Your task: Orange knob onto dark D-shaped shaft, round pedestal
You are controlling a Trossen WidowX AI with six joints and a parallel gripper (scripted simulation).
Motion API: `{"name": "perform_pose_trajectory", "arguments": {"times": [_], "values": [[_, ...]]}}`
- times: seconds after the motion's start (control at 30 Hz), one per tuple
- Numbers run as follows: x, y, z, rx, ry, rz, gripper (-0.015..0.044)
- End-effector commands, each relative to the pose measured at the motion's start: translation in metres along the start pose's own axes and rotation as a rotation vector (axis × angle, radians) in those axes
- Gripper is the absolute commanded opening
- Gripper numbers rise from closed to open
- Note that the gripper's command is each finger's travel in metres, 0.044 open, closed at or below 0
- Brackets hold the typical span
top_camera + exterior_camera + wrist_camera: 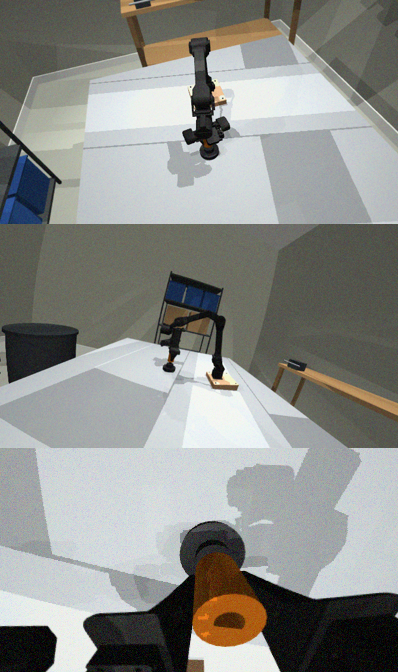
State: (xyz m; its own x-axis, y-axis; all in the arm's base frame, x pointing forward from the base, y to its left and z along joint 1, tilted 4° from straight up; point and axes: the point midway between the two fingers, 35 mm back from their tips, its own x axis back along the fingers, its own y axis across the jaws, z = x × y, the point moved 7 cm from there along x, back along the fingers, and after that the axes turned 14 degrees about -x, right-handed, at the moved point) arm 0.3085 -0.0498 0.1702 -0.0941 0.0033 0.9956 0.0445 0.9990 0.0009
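The orange knob point(207, 144) point(169, 358) point(218, 573) is a tall cylinder, held roughly upright. Its top face in the wrist view shows a D-shaped hole with the straight edge on the near side. My gripper point(206, 142) point(171, 357) point(217, 577) is shut on the knob, one dark finger on each side. The round dark pedestal point(210, 155) point(168, 369) point(188, 552) stands on the table directly below the knob. The knob's lower end overlaps the pedestal's middle in all views and hides the shaft. Whether it touches or surrounds the shaft I cannot tell.
The arm's wooden base board point(220, 103) point(226, 386) lies behind the pedestal. Shadows of the arm fall across the pale table point(134, 184) point(125, 426). A shelf with blue bins point(30, 182) point(194, 295), a black drum point(40, 352) and a wooden bench point(336, 386) stand beyond the table.
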Motion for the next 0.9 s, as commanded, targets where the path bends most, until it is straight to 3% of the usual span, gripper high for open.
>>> {"name": "perform_pose_trajectory", "arguments": {"times": [0.0,0.4,0.87], "values": [[0.0019,-0.0004,-0.0003,-0.001,-0.001,-0.001,0.0],[0.0048,-0.0006,-0.0032,0.209,-0.001,-0.001,0.0],[0.001,-0.0003,-0.0005,0.209,-0.001,-0.001,0.0]]}}
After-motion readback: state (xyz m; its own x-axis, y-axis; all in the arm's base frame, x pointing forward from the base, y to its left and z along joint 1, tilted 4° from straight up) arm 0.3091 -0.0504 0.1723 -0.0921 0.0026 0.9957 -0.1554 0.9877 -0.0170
